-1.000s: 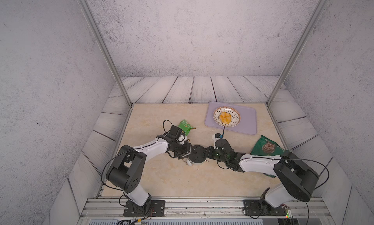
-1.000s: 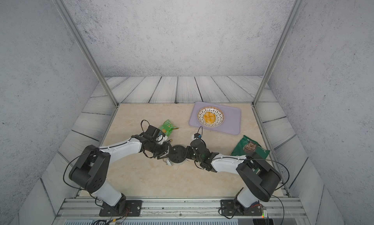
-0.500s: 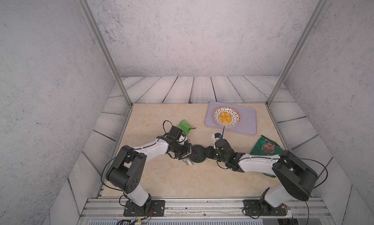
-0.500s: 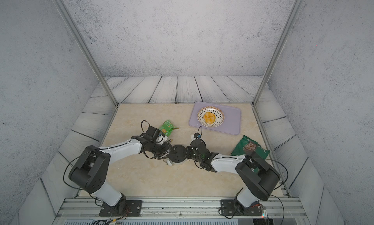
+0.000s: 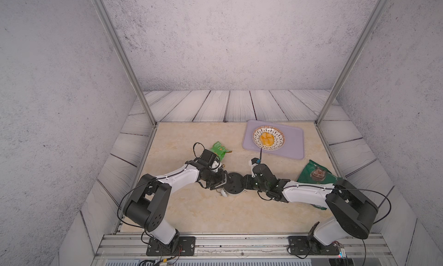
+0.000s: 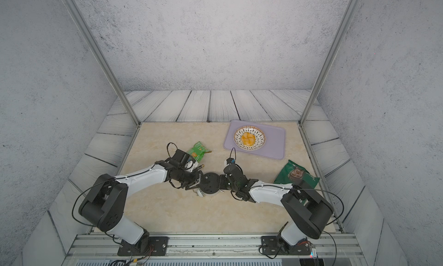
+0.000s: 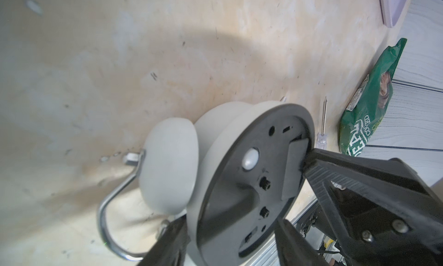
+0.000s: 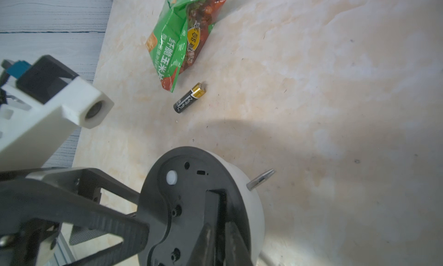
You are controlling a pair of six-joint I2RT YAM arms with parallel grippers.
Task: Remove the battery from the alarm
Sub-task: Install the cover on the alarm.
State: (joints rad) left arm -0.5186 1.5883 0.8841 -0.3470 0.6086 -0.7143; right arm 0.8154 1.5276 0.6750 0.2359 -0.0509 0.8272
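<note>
The alarm (image 5: 235, 183) (image 6: 211, 183) hangs face down between my two arms, its black round back (image 7: 239, 193) (image 8: 191, 205) turned up. My left gripper (image 7: 232, 228) (image 5: 222, 181) is around its rim, one finger on the white body and one on the back. My right gripper (image 8: 220, 225) (image 5: 245, 182) has its tips at the battery slot in the back, the jaws a narrow slit apart. The battery (image 8: 189, 98) (image 6: 201, 166), black with a gold end, lies loose on the table beside a light green snack bag (image 8: 184, 37).
A thin clear-handled screwdriver (image 7: 323, 126) lies just past the alarm, near a dark green bag (image 5: 314, 176) (image 7: 369, 104). A patterned dish (image 5: 268, 139) sits on a purple tray (image 5: 293, 145) at the back right. The light green bag (image 5: 219, 149) lies behind my left wrist.
</note>
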